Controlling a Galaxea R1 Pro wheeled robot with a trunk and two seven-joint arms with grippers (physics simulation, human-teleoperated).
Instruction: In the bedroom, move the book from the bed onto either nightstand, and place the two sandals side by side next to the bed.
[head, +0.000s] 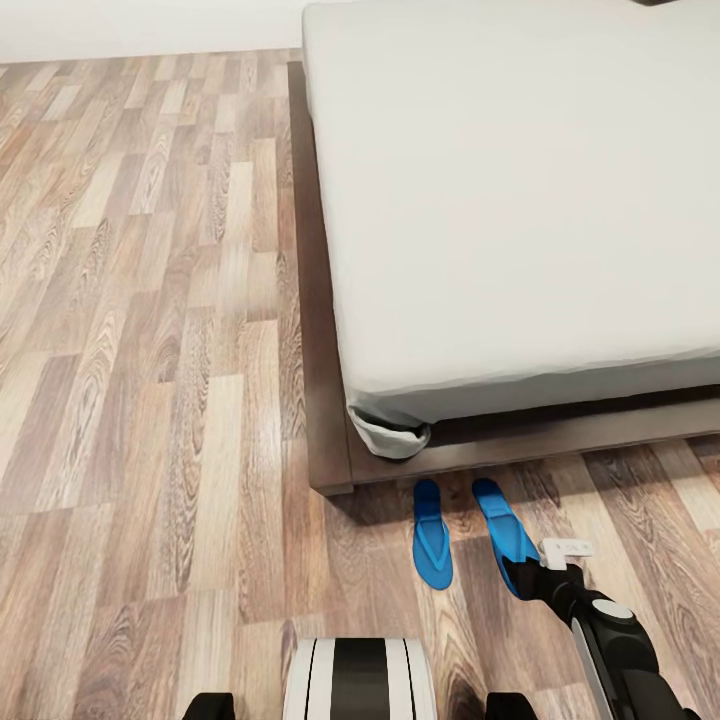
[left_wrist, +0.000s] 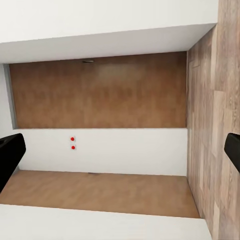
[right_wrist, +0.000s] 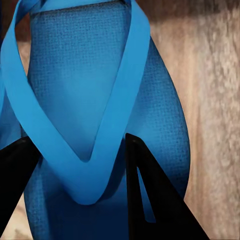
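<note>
Blue sandal's strap (right_wrist: 107, 145) between right gripper (right_wrist: 80, 185) fingers, partly spread, left gripper (left_wrist: 120, 155) fingers wide apart, empty.

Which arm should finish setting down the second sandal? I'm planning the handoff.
The right. Its gripper sits around the strap of the blue sandal, which is at the bed frame beside the other sandal. The left gripper faces a wall.
</note>
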